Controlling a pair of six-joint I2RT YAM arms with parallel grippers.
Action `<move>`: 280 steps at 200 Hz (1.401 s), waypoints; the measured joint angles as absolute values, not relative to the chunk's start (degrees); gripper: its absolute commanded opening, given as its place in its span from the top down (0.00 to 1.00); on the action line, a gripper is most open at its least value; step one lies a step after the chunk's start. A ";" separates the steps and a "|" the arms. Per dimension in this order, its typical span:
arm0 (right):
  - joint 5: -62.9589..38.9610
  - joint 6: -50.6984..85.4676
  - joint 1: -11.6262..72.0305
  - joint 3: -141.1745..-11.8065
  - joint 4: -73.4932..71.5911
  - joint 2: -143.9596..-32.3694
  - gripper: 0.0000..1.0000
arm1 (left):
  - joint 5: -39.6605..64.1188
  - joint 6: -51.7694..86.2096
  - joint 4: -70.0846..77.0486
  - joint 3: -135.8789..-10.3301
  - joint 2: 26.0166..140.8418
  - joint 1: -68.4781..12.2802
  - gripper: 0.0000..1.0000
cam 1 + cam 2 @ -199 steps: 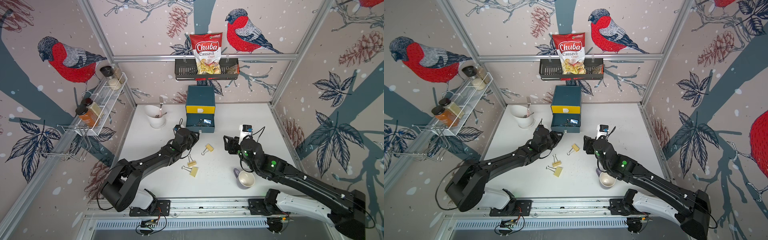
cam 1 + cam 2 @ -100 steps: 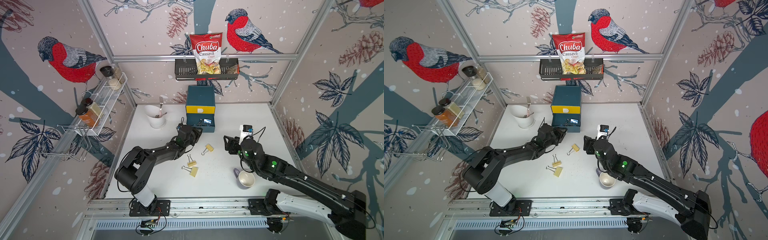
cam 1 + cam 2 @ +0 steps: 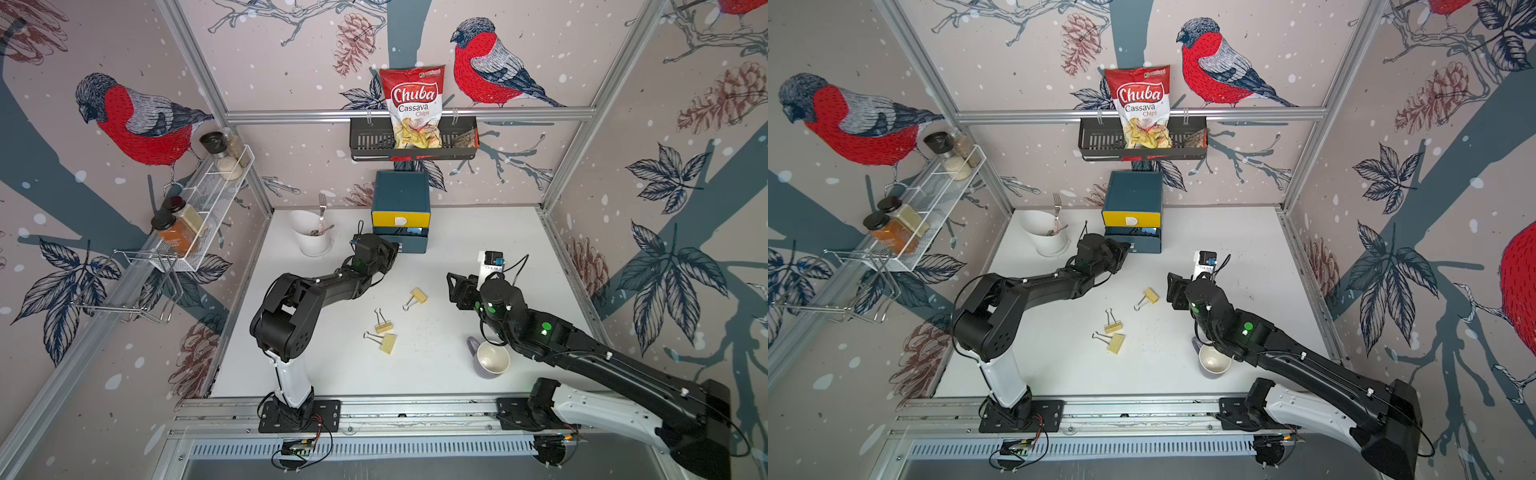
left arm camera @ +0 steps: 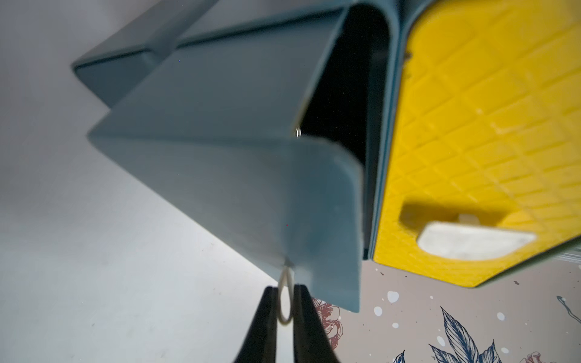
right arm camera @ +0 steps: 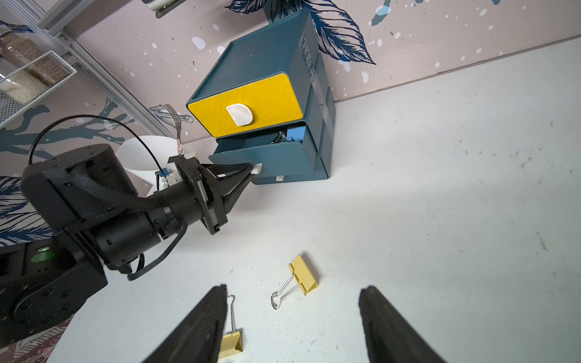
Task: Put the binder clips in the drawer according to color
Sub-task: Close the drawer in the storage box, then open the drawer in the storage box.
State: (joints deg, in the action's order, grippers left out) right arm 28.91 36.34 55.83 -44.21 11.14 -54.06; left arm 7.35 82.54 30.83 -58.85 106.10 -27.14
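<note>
left gripper [image 5: 252,170] is clamped on the white pull tab [image 5: 257,169] of the partly opened middle drawer [image 5: 273,157]; right gripper [image 5: 294,287] is held open right of the yellow binder clips [image 3: 418,296].

left arm [image 3: 332,286]: matte black links with rounded joint housings and small silver screw heads.
right arm [image 3: 582,345]: same black build, thicker towards the base.
lowest links [image 3: 289,378]: white tapered shells, one on each arm.
base plates [image 3: 299,415]: flat black rectangles with screws at the corners.
indicator lights [image 3: 544,330]: green dots on the right arm's housings; the right wrist view shows one green glow on the left arm.
cables [image 5: 78,116]: a thin black loop and a ribbed black hose at the left wrist.
camera mounts [image 3: 490,259]: white brackets with blue connectors.
left gripper [image 5: 253,171]: black triangular fingers narrowing to slim tips.
right gripper [image 5: 294,288]: black, matte, wedge-shaped fingers.
</note>
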 measured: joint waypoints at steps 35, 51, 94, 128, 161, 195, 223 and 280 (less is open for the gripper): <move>28.93 36.34 55.83 -44.12 11.00 -54.37 0.28 | 7.75 83.70 30.94 -61.10 109.12 -26.06 0.85; 28.93 36.34 55.83 -44.12 10.90 -54.63 0.28 | 7.75 83.83 31.05 -61.45 109.71 -25.85 0.85; 28.69 36.34 55.86 -44.03 10.68 -55.55 0.28 | 7.97 85.34 32.25 -62.08 111.13 -25.47 0.85; 28.64 36.34 55.86 -44.01 10.35 -55.55 0.28 | 8.40 85.71 32.36 -62.72 111.94 -24.97 0.82; 28.51 36.34 55.86 -44.01 10.35 -55.68 0.28 | 8.75 86.56 32.29 -63.86 112.75 -24.71 0.76; 28.51 36.34 55.86 -43.99 10.33 -55.77 0.28 | 8.84 86.70 32.25 -64.51 113.25 -24.34 0.70; 28.51 36.34 55.86 -43.81 10.31 -55.77 0.28 | 8.99 87.07 31.88 -64.90 113.36 -24.23 0.70; 28.51 36.34 55.86 -43.03 9.43 -55.88 0.28 | 7.31 88.25 33.91 -57.74 109.58 -25.45 0.58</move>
State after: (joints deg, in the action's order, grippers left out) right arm 28.51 36.34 55.86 -43.03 9.43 -55.88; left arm 7.31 88.25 33.91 -57.74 109.58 -25.45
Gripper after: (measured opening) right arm 0.720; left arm 0.383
